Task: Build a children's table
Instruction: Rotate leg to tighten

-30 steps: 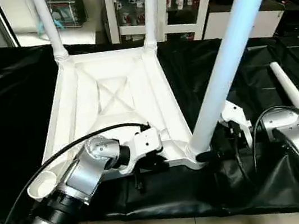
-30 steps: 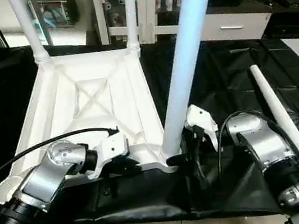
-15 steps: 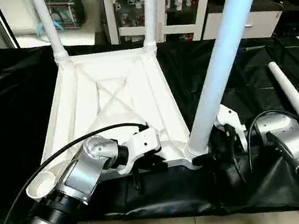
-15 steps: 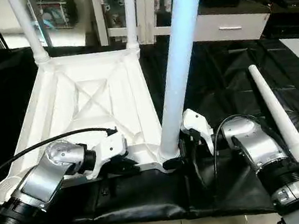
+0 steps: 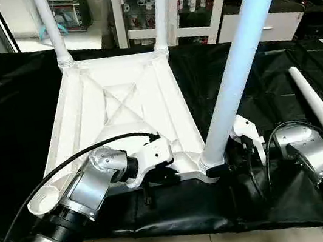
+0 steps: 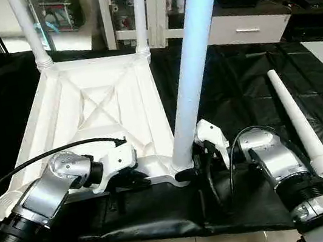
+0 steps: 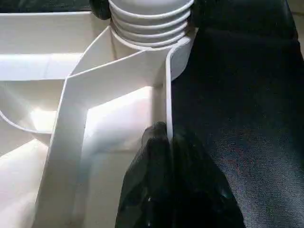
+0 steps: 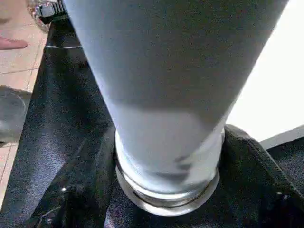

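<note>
**Leg 3 in near-right socket, both grippers at near edge**

Head cam (L/R eye, same scene): tabletop [image 5: 123, 111] lies upside down on black sheet [image 5: 254, 88], ribbed X-brace underside facing up. Two far legs, far-left leg [image 5: 47, 22] and far-right leg [image 5: 159, 8], stand upright in the far corner sockets. Third leg [image 5: 240, 53] rises from near-right socket [image 5: 208, 166], leaning a bit to the robot's right. Near-left socket [image 5: 44, 200] has no leg in it. Fourth leg [image 6: 297, 121] lies loose on the sheet, well apart to the right of the tabletop. White cabinet [image 5: 182, 1] w/ glass doors behind.

Left gripper [image 5: 158, 180] sits at the tabletop's near rim, between the two near sockets. Right gripper [image 5: 218, 170] is at the base of the third leg, black fingers either side of it.

L wrist cam: two black fingers [image 7: 152, 190] pinch the thin near wall of the tabletop, one each side – jaws closed onto the rim. Threaded end of the third leg [image 7: 149, 21] shows in its socket just beyond.

R wrist cam: the third leg fills the frame; black fingers [image 8: 95, 156] hug both sides of its base above the collar – jaws closed around the leg, contact looks firm.
</note>
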### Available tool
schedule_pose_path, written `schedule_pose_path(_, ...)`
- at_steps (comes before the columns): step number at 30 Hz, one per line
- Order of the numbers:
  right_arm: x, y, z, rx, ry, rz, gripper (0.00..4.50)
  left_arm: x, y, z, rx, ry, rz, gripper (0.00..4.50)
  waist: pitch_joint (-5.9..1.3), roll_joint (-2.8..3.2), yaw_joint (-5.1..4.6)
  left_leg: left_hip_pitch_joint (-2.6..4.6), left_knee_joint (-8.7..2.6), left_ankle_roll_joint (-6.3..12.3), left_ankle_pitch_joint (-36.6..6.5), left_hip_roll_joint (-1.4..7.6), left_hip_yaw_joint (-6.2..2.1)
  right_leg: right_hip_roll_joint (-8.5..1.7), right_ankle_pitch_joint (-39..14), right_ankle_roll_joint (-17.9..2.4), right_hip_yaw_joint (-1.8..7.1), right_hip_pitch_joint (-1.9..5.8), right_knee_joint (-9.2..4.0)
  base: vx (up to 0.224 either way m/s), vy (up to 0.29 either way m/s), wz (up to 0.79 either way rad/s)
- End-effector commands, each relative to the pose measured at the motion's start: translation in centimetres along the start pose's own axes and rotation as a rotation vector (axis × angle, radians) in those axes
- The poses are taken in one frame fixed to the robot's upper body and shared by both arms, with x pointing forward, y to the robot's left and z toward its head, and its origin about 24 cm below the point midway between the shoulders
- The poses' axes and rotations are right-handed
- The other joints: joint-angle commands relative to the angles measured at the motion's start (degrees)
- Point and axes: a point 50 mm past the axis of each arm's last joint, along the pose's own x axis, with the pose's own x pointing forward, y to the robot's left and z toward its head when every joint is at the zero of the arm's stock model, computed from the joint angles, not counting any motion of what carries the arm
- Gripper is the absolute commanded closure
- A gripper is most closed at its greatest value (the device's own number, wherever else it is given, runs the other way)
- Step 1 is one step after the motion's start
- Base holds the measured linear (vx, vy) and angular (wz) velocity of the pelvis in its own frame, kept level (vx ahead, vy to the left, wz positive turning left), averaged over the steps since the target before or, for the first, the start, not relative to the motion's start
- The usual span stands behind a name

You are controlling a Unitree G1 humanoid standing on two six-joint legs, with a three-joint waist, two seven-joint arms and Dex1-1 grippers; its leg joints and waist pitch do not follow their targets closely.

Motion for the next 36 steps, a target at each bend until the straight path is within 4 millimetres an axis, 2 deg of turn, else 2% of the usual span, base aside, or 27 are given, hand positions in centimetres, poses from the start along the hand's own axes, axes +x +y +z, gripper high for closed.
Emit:
schedule_pose_path(1,0.5,-0.1,1.0,-0.001,-0.075,-0.015,1.77,1.1,-0.7,0.3,0.005,-0.003,-0.073,4.50,-3.51,0.05,-0.29,0.41,-4.50,2.28,-11.21,3.46,-1.42,-3.69,-14.44,-14.15,2.84,2.65,-3.10,0.000,0.000,0.00)
schedule_pose_path(4,1.0,-0.2,1.1,0.090,-0.188,-0.106,1.78,1.3,-0.3,0.4,-0.027,-0.018,-0.028,4.50,-3.32,0.11,-0.42,0.43,-4.66,2.02,-11.81,3.44,-1.43,-3.56,-15.97,-13.59,2.90,2.52,-3.35,0.000,0.000,0.00)
schedule_pose_path(6,1.4,-0.3,0.8,0.176,-0.254,-0.198,1.78,1.6,0.3,0.5,-0.061,-0.027,0.040,4.50,-3.25,0.03,-0.53,0.44,-4.75,1.22,-13.08,3.37,-1.54,-3.72,-18.38,-12.76,2.92,2.43,-3.67,0.000,0.000,0.00)
schedule_pose_path(8,2.1,-0.4,0.3,0.231,-0.281,-0.281,1.78,2.0,1.0,0.8,-0.101,-0.033,0.117,4.50,-3.13,-0.06,-1.14,0.19,-4.85,0.30,-14.65,3.25,-1.75,-3.63,-21.75,-11.33,2.87,2.36,-3.94,0.000,0.000,0.00)
schedule_pose_path(9,2.6,-0.5,-0.1,0.263,-0.281,-0.340,1.78,2.3,1.4,0.9,-0.125,-0.034,0.167,4.50,-3.12,-0.09,-1.40,0.36,-4.79,-0.18,-15.48,3.14,-1.80,-3.69,-23.91,-10.51,2.88,2.16,-4.23,0.000,0.000,0.00)
schedule_pose_path(10,3.3,-0.5,-0.3,0.270,-0.272,-0.388,1.78,2.6,2.0,1.1,-0.158,-0.029,0.224,4.50,-3.16,-0.10,-1.72,0.23,-4.79,-0.40,-15.47,3.10,-1.90,-3.79,-24.84,-10.00,2.88,2.15,-4.31,0.000,0.000,0.00)
schedule_pose_path(11,4.0,-0.6,-0.4,0.272,-0.253,-0.438,1.78,2.9,2.5,1.2,-0.200,-0.016,0.282,4.50,-3.10,0.22,-1.92,0.24,-4.78,-0.52,-16.09,2.99,-2.02,-3.83,-26.71,-9.27,2.77,2.11,-4.56,0.000,0.000,0.00)
schedule_pose_path(12,4.7,-0.7,-0.6,0.283,-0.226,-0.485,1.78,3.1,3.0,1.2,-0.232,0.007,0.335,4.50,-3.08,-0.02,-2.15,0.23,-4.75,-0.57,-16.21,2.93,-1.93,-3.76,-27.62,-8.83,2.73,2.01,-4.78,0.000,0.000,0.00)
schedule_pose_path(13,5.4,-0.8,-0.7,0.286,-0.200,-0.531,1.78,3.3,3.5,1.3,-0.255,0.032,0.386,4.50,-3.07,0.27,-2.45,0.29,-4.65,-0.64,-16.69,2.75,-1.96,-3.71,-28.94,-8.38,2.70,1.80,-5.03,0.000,0.000,0.00)
schedule_pose_path(15,6.7,-1.3,-1.0,0.298,-0.139,-0.683,1.79,3.6,4.5,1.7,-0.284,0.045,0.494,4.50,-3.06,0.08,-3.00,0.13,-4.58,-0.76,-17.18,2.49,-2.16,-3.65,-31.82,-7.14,2.37,1.73,-5.37,0.000,0.000,0.00)
schedule_pose_path(16,7.1,-1.5,-1.0,0.299,-0.120,-0.733,1.79,3.7,4.8,1.9,-0.293,0.042,0.527,4.50,-2.99,0.24,-3.36,0.04,-4.57,-1.02,-17.53,2.33,-2.29,-3.59,-33.46,-6.28,2.16,1.60,-5.67,0.000,0.000,0.00)
schedule_pose_path(18,8.4,-1.8,-1.0,0.318,-0.088,-0.858,1.80,3.9,5.8,2.8,-0.299,0.022,0.634,4.50,-3.17,0.26,-3.46,0.06,-4.58,-0.69,-17.81,2.29,-2.47,-3.71,-33.71,-5.67,1.99,1.67,-5.94,0.000,0.000,0.00)
schedule_pose_path(20,9.1,-2.0,-0.7,0.323,-0.101,-0.938,1.80,4.0,6.3,3.5,-0.303,0.001,0.686,4.50,-3.35,0.49,-3.62,0.30,-4.62,-0.52,-18.14,2.37,-2.43,-3.65,-31.25,-6.25,1.95,1.49,-5.94,0.000,0.000,0.00)
schedule_pose_path(22,9.4,-2.2,-0.2,0.313,-0.122,-0.989,1.80,3.9,6.6,3.9,-0.297,-0.007,0.719,4.50,-3.48,0.51,-3.70,0.18,-4.81,-0.02,-17.39,2.49,-2.25,-3.46,-25.61,-7.94,2.08,1.60,-5.43,0.000,0.000,0.00)
schedule_pose_path(23,9.6,-2.2,0.0,0.310,-0.132,-1.001,1.80,3.9,6.7,4.0,-0.296,-0.009,0.728,4.50,-3.49,0.19,-3.71,0.16,-4.83,0.28,-17.27,2.55,-2.16,-3.43,-24.58,-8.25,2.13,1.65,-5.34,0.000,0.000,0.00)
schedule_pose_path(24,9.6,-2.3,0.3,0.310,-0.155,-1.033,1.80,3.8,6.8,4.1,-0.301,-0.017,0.740,4.50,-3.51,0.32,-3.66,-0.06,-4.92,0.74,-16.55,2.58,-2.14,-3.44,-22.31,-9.02,2.31,1.84,-4.92,0.000,0.000,0.00)
schedule_pose_path(25,9.6,-2.4,0.5,0.306,-0.167,-1.047,1.80,3.8,6.9,4.1,-0.304,-0.016,0.746,4.50,-3.64,0.03,-3.61,-0.14,-4.84,1.34,-15.46,2.52,-1.98,-3.49,-20.73,-9.56,2.43,1.97,-4.62,0.000,0.000,0.00)
schedule_pose_path(29,9.7,-2.7,1.2,0.306,-0.224,-1.034,1.80,3.7,7.0,3.5,-0.298,-0.011,0.750,4.50,-3.82,-0.03,-3.25,-0.10,-4.50,3.75,-10.92,2.51,-1.50,-3.53,-14.01,-12.14,2.70,2.29,-3.84,0.000,0.000,0.00)
schedule_pose_path(32,9.7,-2.6,1.7,0.337,-0.299,-0.956,1.80,3.6,7.1,3.4,-0.283,-0.018,0.741,4.50,-3.86,-0.01,-2.85,-0.25,-4.35,5.45,-8.58,2.47,-1.33,-3.60,-12.27,-12.80,2.79,2.56,-3.61,0.000,0.000,0.00)
schedule_pose_path(34,9.3,-2.7,1.8,0.334,-0.314,-0.967,1.80,3.6,7.1,3.5,-0.266,-0.025,0.729,4.50,-3.86,0.07,-2.60,-0.14,-4.36,5.92,-7.31,2.55,-1.29,-3.56,-11.57,-13.15,2.76,2.50,-3.52,0.000,0.000,0.00)
schedule_pose_path(36,8.8,-2.8,1.6,0.337,-0.321,-0.981,1.80,3.7,7.1,3.6,-0.246,-0.034,0.714,4.50,-3.70,0.12,-2.51,-0.06,-4.45,5.95,-7.98,2.62,-1.26,-3.46,-12.46,-13.22,2.72,2.40,-3.74,0.000,0.000,0.00)
